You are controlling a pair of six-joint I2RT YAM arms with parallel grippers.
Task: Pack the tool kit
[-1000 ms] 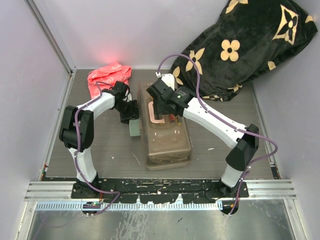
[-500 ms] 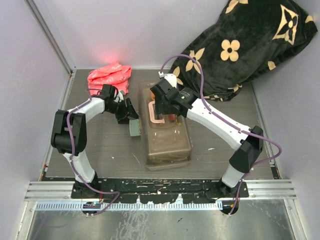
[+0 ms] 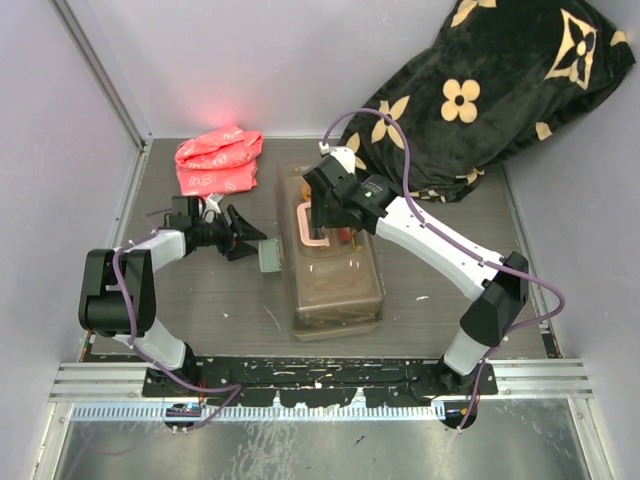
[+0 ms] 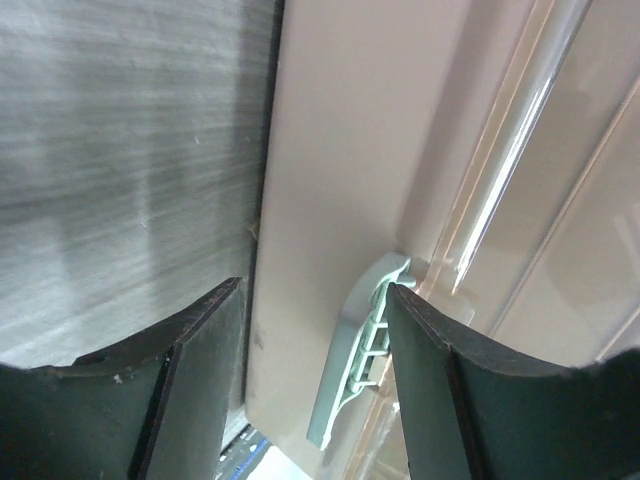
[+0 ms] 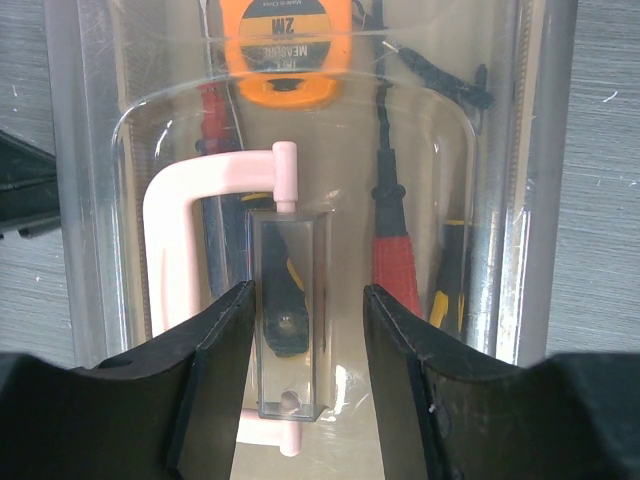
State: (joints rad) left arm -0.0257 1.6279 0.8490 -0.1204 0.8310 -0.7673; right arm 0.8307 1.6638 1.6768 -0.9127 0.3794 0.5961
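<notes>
Grey wood-grain table [image 3: 200, 300], walled on three sides. A black blanket with tan flower print [image 3: 490, 90] is heaped in the far right corner. The tool kit's toolbox [image 3: 335, 290], brown and translucent with its lid down, lies at the table's centre, long axis running near to far. A crumpled red bag [image 3: 218, 160] sits at far left, apart from the box. The right gripper [image 5: 310, 290] is positioned over the far half of the lid. Its jaws are apart and straddle the clear sleeve [image 5: 292, 400] on the pale handle [image 5: 165, 230], one finger close against the sleeve and a visible gap at the other; nothing is clamped. The left gripper [image 4: 315, 290] is at the box's left side, low over the table, jaws apart, with the box wall ahead of its fingers. The pale green latch [image 4: 355, 360] stands just beside one finger; contact cannot be confirmed. Seen through the lid: an orange tape measure [image 5: 285, 50] at the far end, a red-handled tool [image 5: 398, 255] and a yellow-and-black handle [image 5: 450, 290] right of the pale handle, all inside the box.
</notes>
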